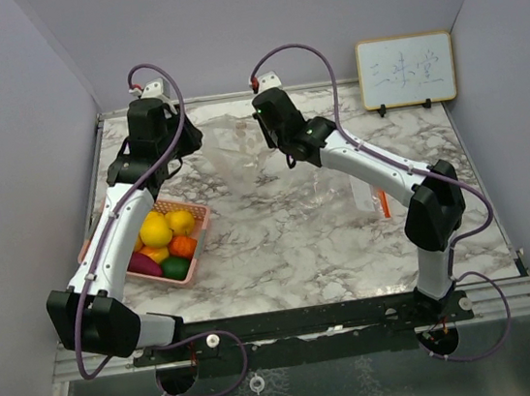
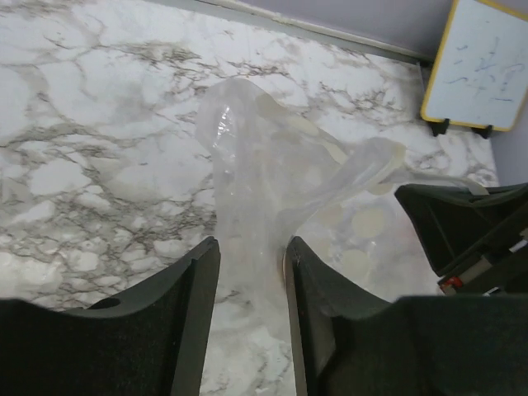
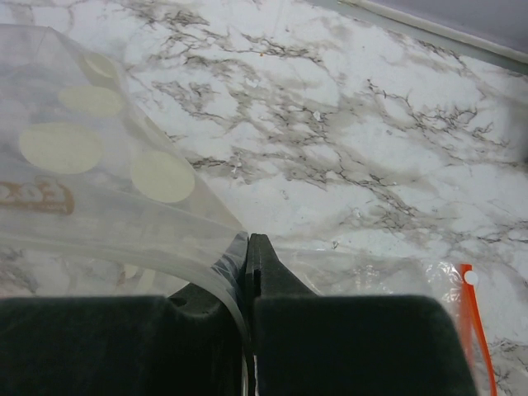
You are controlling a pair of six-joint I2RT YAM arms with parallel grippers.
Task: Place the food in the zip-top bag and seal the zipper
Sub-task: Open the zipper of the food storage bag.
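Observation:
The food [image 1: 157,234] is yellow, orange, purple and green toy fruit lying in a pink basket [image 1: 200,247] at the left. A clear zip-top bag with pale dots [image 1: 233,156] is crumpled at the far middle of the table. It also shows in the left wrist view [image 2: 264,165] and the right wrist view [image 3: 99,173]. My right gripper [image 3: 247,247] is shut on the bag's edge and holds it up; it appears in the top view [image 1: 271,129] too. My left gripper [image 2: 252,268] is open, with a fold of the bag between its fingers; in the top view it is left of the bag [image 1: 161,138].
A second clear bag with an orange zipper slider [image 1: 383,204] lies under the right arm and shows in the right wrist view [image 3: 477,330]. A small whiteboard [image 1: 406,70] stands at the far right. Grey walls close in the table's sides and back.

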